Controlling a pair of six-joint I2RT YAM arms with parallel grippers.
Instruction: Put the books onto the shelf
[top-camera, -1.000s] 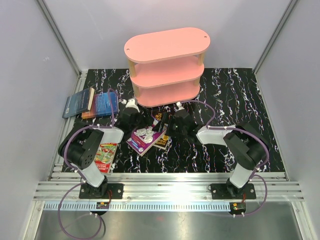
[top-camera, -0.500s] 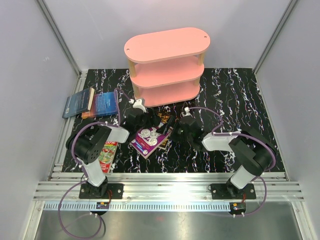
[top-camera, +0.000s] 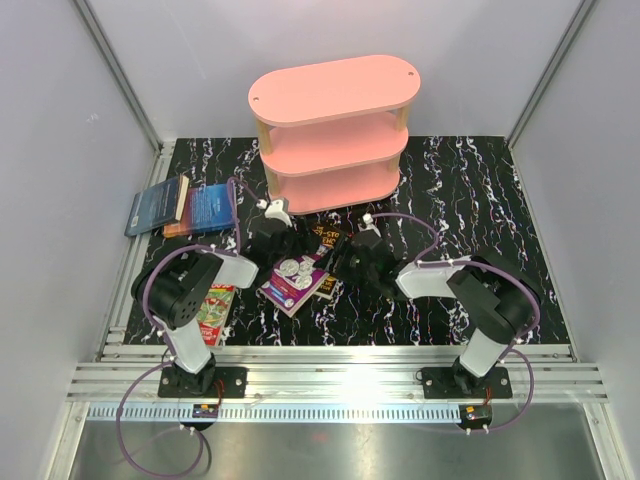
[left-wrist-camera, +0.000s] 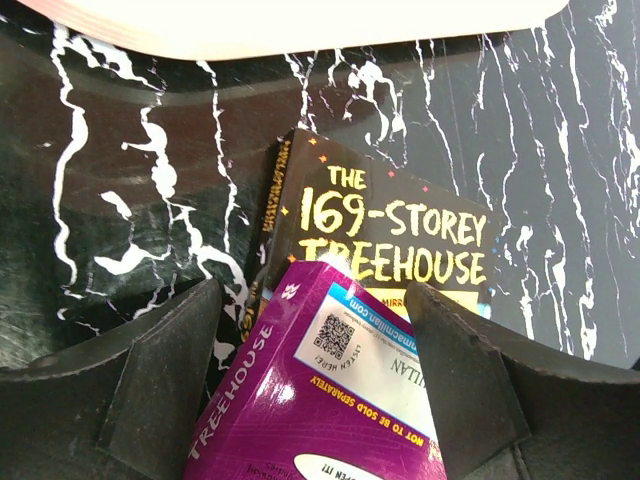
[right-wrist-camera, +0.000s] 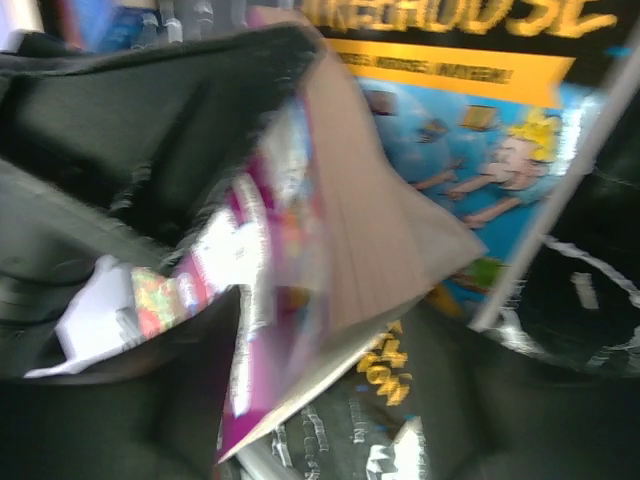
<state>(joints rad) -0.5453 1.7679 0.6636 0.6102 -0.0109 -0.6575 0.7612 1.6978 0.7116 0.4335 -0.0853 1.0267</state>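
On the black paperback (left-wrist-camera: 400, 240) I read "THE 169-STOREY TREEHOUSE" in yellow letters. It lay flat on the black white-veined tabletop (left-wrist-camera: 130, 180), just in front of the bottom board of the pink three-tier shelf (top-camera: 333, 130). Overlapping it, the purple paperback (left-wrist-camera: 330, 400) showed "TREEHOUSE" on its spine, a QR code and "NOT TO BE SOLD SEPARATELY".

My left gripper (left-wrist-camera: 312, 300) stood with its fingers wide on either side of that purple corner; I could not tell whether they pinched it. My right gripper (top-camera: 342, 265) was at the same book's other side, its view too blurred to show its grip.

I counted five books: those two, two dark blue books (top-camera: 158, 205) side by side at far left, and one red paperback (top-camera: 212, 308) beneath my left arm (top-camera: 185, 290), its lettering too small to read.
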